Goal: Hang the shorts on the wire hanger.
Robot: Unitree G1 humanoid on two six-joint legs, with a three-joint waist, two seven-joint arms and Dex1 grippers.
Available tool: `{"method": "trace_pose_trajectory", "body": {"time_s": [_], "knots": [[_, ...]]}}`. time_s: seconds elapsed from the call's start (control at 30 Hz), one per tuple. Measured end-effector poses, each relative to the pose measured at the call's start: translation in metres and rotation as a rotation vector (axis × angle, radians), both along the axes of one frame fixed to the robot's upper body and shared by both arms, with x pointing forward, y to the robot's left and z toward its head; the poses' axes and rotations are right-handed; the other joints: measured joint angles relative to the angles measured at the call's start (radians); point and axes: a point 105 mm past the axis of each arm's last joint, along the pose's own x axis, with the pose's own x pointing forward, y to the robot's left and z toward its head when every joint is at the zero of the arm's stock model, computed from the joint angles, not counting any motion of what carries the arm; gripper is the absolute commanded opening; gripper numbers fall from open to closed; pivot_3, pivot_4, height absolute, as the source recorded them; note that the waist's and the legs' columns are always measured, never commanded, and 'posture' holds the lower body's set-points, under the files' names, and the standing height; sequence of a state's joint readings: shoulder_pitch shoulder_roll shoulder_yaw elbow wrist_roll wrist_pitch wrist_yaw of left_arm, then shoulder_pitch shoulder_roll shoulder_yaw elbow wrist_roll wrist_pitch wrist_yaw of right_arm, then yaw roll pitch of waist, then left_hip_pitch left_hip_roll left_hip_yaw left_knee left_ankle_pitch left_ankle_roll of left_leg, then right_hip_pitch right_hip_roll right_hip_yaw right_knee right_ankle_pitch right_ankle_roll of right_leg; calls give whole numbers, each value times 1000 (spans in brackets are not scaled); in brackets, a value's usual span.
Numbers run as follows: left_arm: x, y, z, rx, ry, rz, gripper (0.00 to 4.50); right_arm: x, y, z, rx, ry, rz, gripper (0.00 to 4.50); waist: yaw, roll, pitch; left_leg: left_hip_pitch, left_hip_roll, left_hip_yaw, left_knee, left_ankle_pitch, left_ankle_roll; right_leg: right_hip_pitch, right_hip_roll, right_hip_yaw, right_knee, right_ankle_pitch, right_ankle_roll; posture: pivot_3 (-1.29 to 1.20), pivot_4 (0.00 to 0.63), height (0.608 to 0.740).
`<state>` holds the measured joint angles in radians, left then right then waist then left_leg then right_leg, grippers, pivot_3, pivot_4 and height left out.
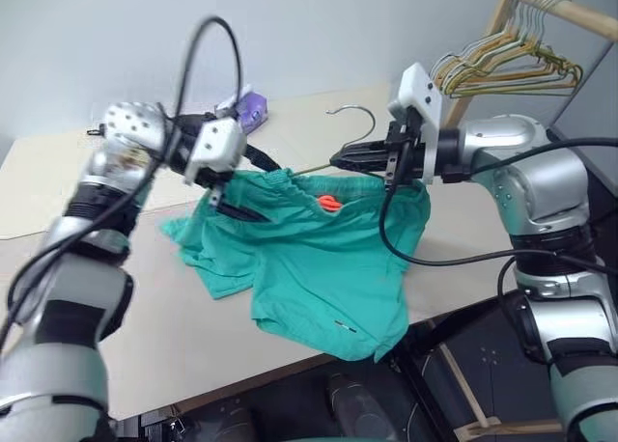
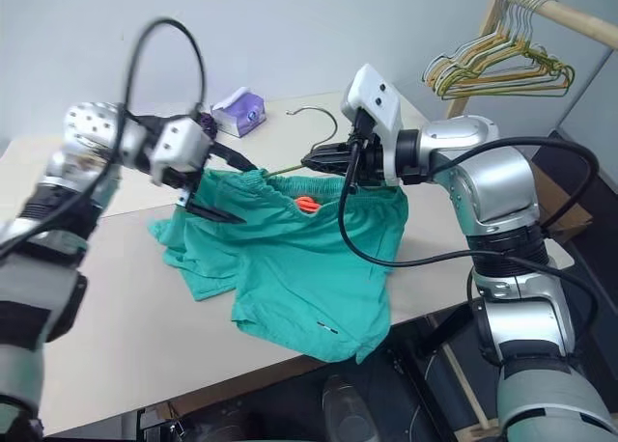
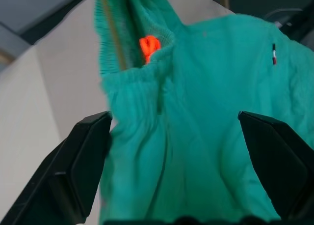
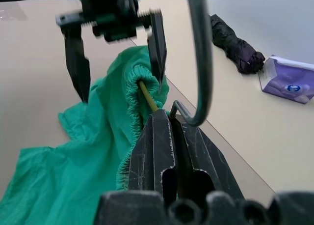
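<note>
Now our right gripper [image 4: 169,131] pinches the hanger [image 4: 201,58], left fingers [image 3: 83,156] spread beside the shorts [image 1: 319,268]. If we close carelessly, the waistband could slip off the wire.

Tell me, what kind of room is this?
Probably a laundry or clothes-sorting spot set up for testing. There is a wooden rack with a bunch of hangers, green shorts on a plain table, and a tissue box.

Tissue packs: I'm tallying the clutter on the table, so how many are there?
1. A purple tissue pack lies at the table's far edge, beyond the left gripper; others may be hidden behind the arms.
</note>
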<state>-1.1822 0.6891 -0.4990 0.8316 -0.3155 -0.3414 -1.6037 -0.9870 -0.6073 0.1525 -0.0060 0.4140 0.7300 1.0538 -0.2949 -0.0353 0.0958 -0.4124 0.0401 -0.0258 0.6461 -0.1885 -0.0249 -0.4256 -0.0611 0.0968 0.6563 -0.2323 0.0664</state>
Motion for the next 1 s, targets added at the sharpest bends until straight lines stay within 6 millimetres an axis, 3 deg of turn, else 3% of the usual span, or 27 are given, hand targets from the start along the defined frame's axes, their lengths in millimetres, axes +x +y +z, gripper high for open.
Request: {"method": "trace_pose_trajectory", "body": {"time_s": [0.13,0.37,0.47,0.67,0.9,1.0], "knots": [[9,-5,-14,-6,30,43,3224,-1,1,4,-1,-8,9,0,-2,0,0,0,0,0,0,0,0,0,0,0,0,0,0,-211,0,740],[13,-1,-8,-48,28,69,869,-1,1,4,-2,-6,11,0,-10,0,0,0,0,-1,0,0,0,0,0,0,0,0,0,-217,2,740],[13,1,-7,-55,29,76,76,-1,0,4,-4,-5,11,0,-15,0,0,0,0,-1,0,0,0,1,0,0,0,0,0,-218,3,740],[13,0,-8,-73,38,81,76,-2,0,4,-8,-10,12,0,-25,0,0,0,0,-1,0,0,0,1,0,0,0,0,0,-219,5,740],[12,-1,-8,-113,66,84,0,1,-5,4,-11,-6,-27,2164,-28,0,0,0,0,-1,0,0,0,1,0,0,0,0,0,-245,7,740],[11,-2,-7,-124,63,78,0,4,-20,8,-32,-8,-78,3225,-27,0,0,0,0,-1,0,0,0,1,-1,-1,0,0,0,-257,8,740]]}}
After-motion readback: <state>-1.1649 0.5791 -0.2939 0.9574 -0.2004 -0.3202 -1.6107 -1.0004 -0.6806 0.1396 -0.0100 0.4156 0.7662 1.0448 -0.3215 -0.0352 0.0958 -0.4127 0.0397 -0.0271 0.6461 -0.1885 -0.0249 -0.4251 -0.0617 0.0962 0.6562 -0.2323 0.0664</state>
